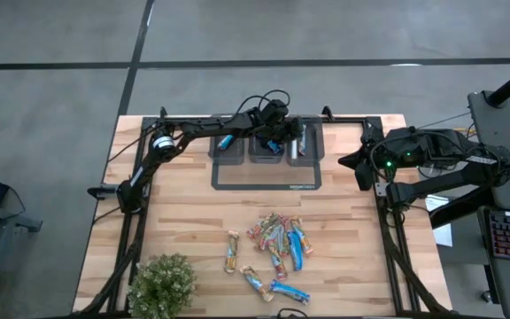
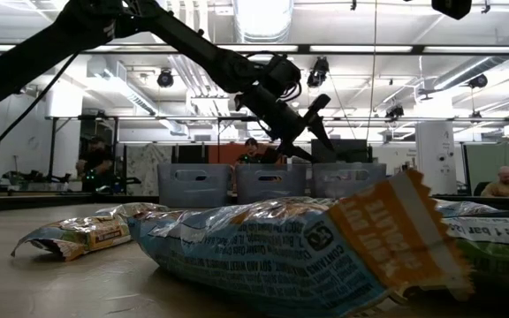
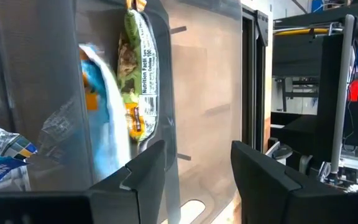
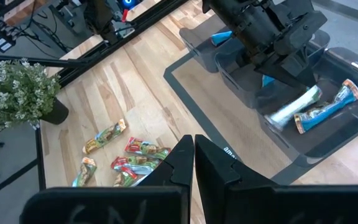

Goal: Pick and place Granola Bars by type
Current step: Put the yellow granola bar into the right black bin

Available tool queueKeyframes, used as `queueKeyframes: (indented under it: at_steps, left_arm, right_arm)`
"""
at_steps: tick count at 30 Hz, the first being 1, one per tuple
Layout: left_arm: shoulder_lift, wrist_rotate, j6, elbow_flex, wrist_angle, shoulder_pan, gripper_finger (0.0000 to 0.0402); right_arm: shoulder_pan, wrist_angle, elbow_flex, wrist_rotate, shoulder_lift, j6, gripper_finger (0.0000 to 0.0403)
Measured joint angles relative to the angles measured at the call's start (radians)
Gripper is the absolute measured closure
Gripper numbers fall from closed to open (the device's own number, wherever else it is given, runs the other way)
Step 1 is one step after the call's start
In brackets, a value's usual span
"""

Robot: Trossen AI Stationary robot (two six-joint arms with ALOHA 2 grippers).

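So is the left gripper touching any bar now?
Apart. The left wrist view shows the gripper open and empty, bars lying beyond it.

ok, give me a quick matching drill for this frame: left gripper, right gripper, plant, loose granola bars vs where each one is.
Things:
1. left gripper
2. right gripper
3. plant
4. loose granola bars

Places:
A. near left corner of the table
B. over the bins at the far edge, fingers apart
C. in a scatter on the bare wood at mid-table
D. at the table's right edge, fingers shut, holding nothing

Pairs: 1-B, 2-D, 3-A, 4-C
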Motion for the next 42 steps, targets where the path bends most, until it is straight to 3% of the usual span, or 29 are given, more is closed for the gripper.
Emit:
queueKeyframes:
  at_steps: [15, 19, 28, 42]
  left_arm:
    - [0.000, 0.093, 0.028, 0.002, -0.001, -0.003, 0.0241]
    - [-0.007, 0.093, 0.029, 0.004, -0.001, -0.004, 0.0270]
    - [-0.016, 0.093, 0.092, 0.026, -0.001, -0.004, 0.0390]
    - [-0.088, 0.087, 0.198, 0.021, -0.019, -0.005, 0.0401]
  right_arm:
    - [0.000, 0.000, 0.000, 0.000, 0.000, -0.005, 0.0394]
    - [0.000, 0.000, 0.000, 0.000, 0.000, -0.005, 0.0394]
    - [0.000, 0.000, 0.000, 0.000, 0.000, -0.003, 0.0394]
    - [0.000, -0.002, 0.000, 0.000, 0.001, 0.002, 0.0394]
